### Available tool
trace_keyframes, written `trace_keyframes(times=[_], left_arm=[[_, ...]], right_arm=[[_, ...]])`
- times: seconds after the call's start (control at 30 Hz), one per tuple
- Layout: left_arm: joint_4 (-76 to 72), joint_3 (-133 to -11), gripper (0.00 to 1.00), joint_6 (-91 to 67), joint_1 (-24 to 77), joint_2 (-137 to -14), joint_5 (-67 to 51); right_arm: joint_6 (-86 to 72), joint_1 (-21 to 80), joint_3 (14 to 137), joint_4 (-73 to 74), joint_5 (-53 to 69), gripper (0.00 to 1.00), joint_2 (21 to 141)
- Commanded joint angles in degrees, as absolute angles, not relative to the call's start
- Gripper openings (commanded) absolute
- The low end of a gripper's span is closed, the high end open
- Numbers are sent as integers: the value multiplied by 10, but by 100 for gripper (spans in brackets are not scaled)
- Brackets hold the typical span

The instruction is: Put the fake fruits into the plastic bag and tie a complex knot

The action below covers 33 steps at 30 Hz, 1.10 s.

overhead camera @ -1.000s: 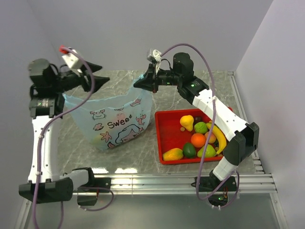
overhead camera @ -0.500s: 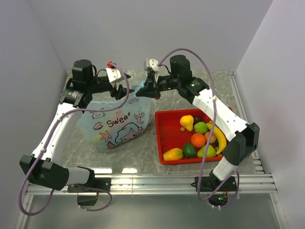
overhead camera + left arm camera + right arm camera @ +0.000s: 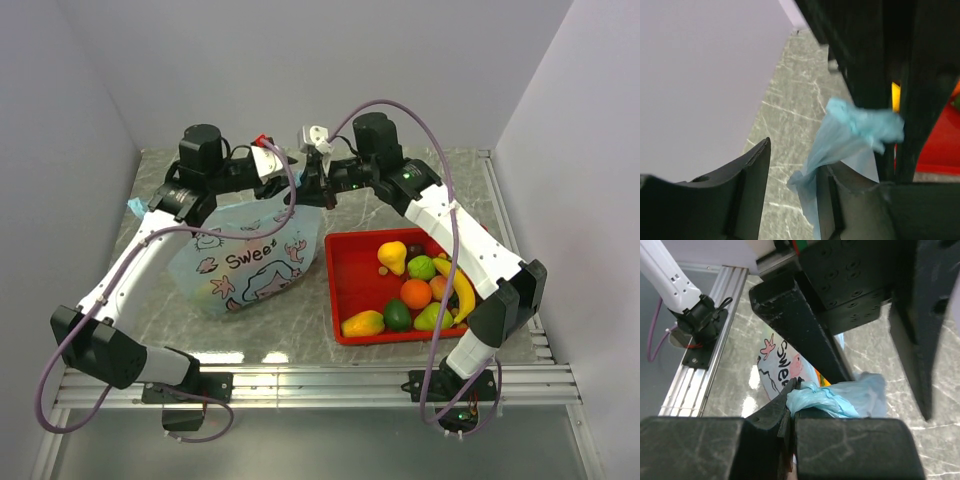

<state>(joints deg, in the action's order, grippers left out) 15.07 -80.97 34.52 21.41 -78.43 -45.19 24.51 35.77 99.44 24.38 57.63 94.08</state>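
Observation:
The light-blue plastic bag (image 3: 245, 258) printed "Sweet" stands left of centre. My right gripper (image 3: 318, 190) holds it up, shut on a bunched handle (image 3: 840, 395) at its fingertips (image 3: 794, 385). My left gripper (image 3: 293, 190) has come alongside from the left. Its jaws (image 3: 795, 160) are open, with a twisted strip of the handle (image 3: 855, 125) between them, lying against the right finger. Fake fruits lie in the red tray (image 3: 340, 270): a yellow pear (image 3: 392, 257), an orange (image 3: 415, 293), a banana (image 3: 460, 285) and a mango (image 3: 362, 323). No knot shows in these views.
The tray sits right of the bag, under the right arm's forearm. Walls close the table at the back and on both sides. An aluminium rail (image 3: 330, 378) runs along the near edge by the arm bases.
My left arm has swung from the far left to the bag's top, beside the right gripper, and its jaws have narrowed. The right gripper has stayed shut on the handle, almost in place.

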Motion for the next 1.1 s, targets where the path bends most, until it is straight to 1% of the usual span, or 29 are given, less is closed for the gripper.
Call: trace_keyframes(times=[0.0, 0.07, 0.13, 0.17, 0.23, 0.27, 0.33, 0.37, 0.4, 0.43, 0.47, 0.5, 0.53, 0.57, 0.6, 0.63, 0.67, 0.73, 0.77, 0.8, 0.83, 0.93, 0.97, 1.0, 1.07], left_arm=[[67, -807, 44, 315, 225, -772, -424], [52, -804, 45, 299, 225, -764, -441], [33, -795, 45, 261, 225, -752, -464], [16, -788, 45, 249, 225, -747, -468], [11, -785, 47, 227, 226, -737, -477], [16, -785, 48, 227, 228, -737, -478], [35, -786, 48, 235, 232, -734, -474], [39, -784, 47, 237, 233, -733, -472], [41, -782, 45, 236, 234, -732, -470], [41, -781, 35, 233, 234, -731, -467], [41, -783, 30, 229, 235, -732, -467], [43, -784, 24, 225, 235, -733, -468], [38, -785, 11, 212, 235, -731, -466], [31, -781, 5, 205, 234, -730, -462], [24, -777, 0, 192, 234, -725, -458], [11, -773, 1, 186, 234, -722, -456], [6, -768, 0, 178, 235, -720, -447], [8, -769, 0, 169, 235, -717, -446], [10, -770, 0, 165, 235, -715, -447], [6, -769, 1, 157, 235, -713, -449], [4, -769, 0, 137, 234, -713, -450], [4, -773, 0, 95, 234, -713, -445], [0, -773, 0, 87, 234, -715, -445], [-20, -771, 0, 80, 235, -715, -444], [-32, -767, 1, 55, 235, -715, -439]], right_arm=[[251, 365, 1022, 250, 568, 0, 937], [237, 364, 1020, 243, 563, 1, 939], [209, 364, 1017, 229, 537, 4, 939], [200, 363, 1019, 218, 529, 7, 940], [176, 362, 1027, 212, 509, 11, 945], [164, 359, 1031, 207, 502, 15, 947], [126, 356, 1040, 198, 494, 18, 949], [119, 352, 1043, 194, 493, 22, 949], [113, 351, 1048, 193, 494, 27, 949], [105, 349, 1049, 192, 492, 33, 947], [106, 347, 1049, 198, 489, 39, 941], [110, 342, 1043, 203, 483, 43, 936], [117, 338, 1038, 207, 479, 48, 932], [121, 333, 1032, 218, 472, 57, 919], [122, 317, 1016, 219, 467, 61, 914], [118, 308, 1008, 218, 462, 64, 901], [117, 294, 1001, 214, 468, 74, 895], [113, 260, 971, 200, 482, 84, 882], [109, 250, 956, 169, 494, 91, 870], [99, 241, 914, 140, 524, 92, 862], [67, 226, 890, 61, 543, 92, 848], [20, 221, 805, -60, 619, 93, 832], [7, 228, 785, -148, 633, 94, 830], [1, 231, 754, -182, 639, 94, 829], [1, 242, 735, -243, 660, 95, 828]])
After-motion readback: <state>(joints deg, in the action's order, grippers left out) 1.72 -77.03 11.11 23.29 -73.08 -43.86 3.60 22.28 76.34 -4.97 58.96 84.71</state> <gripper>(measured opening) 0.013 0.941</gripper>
